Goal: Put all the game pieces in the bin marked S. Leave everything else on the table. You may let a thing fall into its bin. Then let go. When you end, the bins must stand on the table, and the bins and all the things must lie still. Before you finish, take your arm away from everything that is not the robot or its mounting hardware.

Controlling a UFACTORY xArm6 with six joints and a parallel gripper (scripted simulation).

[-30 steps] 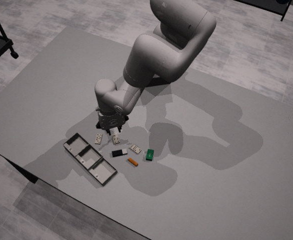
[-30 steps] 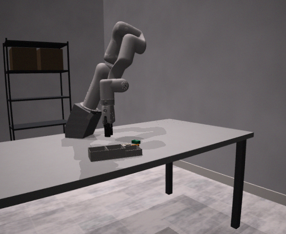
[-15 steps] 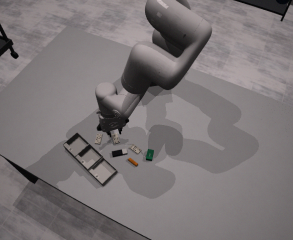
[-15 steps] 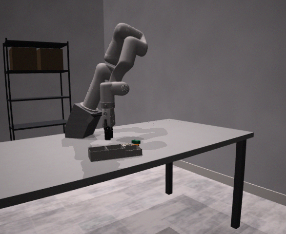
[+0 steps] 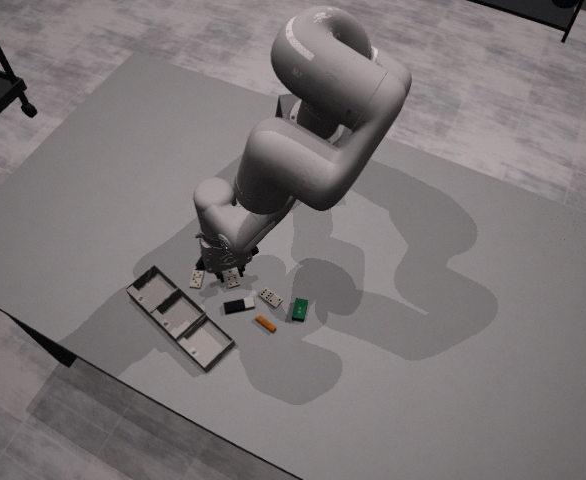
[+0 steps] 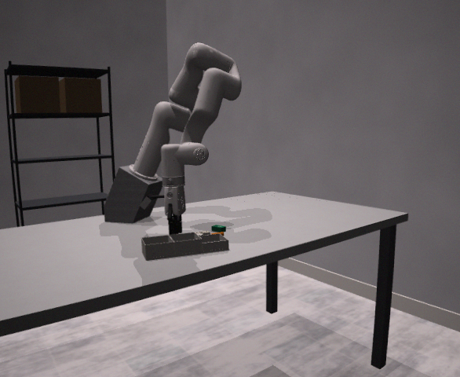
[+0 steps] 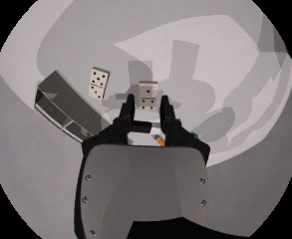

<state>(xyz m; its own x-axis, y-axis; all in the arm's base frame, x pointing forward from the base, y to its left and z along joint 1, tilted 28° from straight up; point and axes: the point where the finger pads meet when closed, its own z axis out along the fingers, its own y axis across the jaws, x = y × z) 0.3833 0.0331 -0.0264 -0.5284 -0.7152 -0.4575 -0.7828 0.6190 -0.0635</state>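
Observation:
Three white dominoes lie on the table: one (image 5: 196, 279) near the bins, one (image 5: 230, 277) under my gripper, and one (image 5: 270, 297) further right. My gripper (image 5: 229, 275) is low over the table, with its fingers partly open on either side of the middle domino. In the wrist view that domino (image 7: 146, 95) lies just past the fingertips, and the other domino (image 7: 98, 83) is to its left. The grey three-compartment bin tray (image 5: 179, 316) stands in front of them; I cannot read its marks.
A black and white block (image 5: 239, 305), an orange piece (image 5: 265, 323) and a green block (image 5: 299, 308) lie to the right of the tray. The arm's base (image 6: 129, 200) stands at the table's back. A shelf rack (image 6: 60, 141) stands behind the table.

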